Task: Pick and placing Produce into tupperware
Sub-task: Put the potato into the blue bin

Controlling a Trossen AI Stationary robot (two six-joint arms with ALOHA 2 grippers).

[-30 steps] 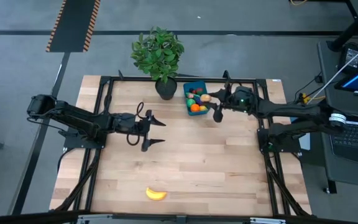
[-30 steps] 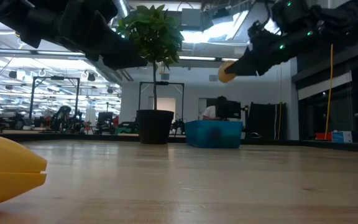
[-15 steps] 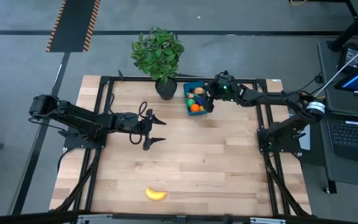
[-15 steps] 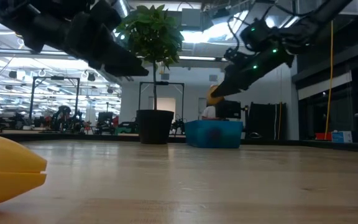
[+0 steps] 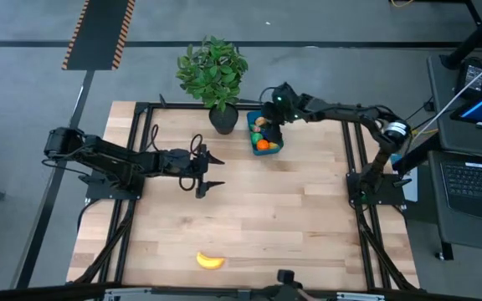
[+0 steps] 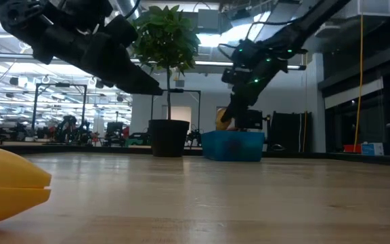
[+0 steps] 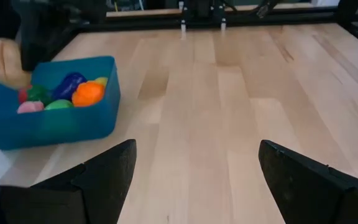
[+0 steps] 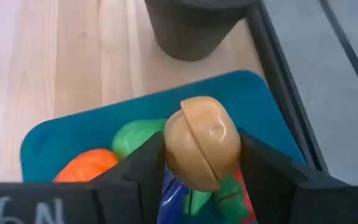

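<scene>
Moved my right gripper (image 8: 201, 163) over the tupperware (image 5: 264, 132) at 12 o'clock | pinching potato (image 8: 202, 142), ready to drop | left gripper (image 5: 210, 171) spread, waiting

Bare wood spans the middle and right of the table (image 5: 291, 209), open to any approach. At the far edge, the potted plant (image 5: 214, 75) crowds the left side of the blue tupperware (image 5: 264, 132), while the right gripper (image 5: 268, 125), clamping a tan potato (image 8: 202, 142), blocks it from above.
</scene>
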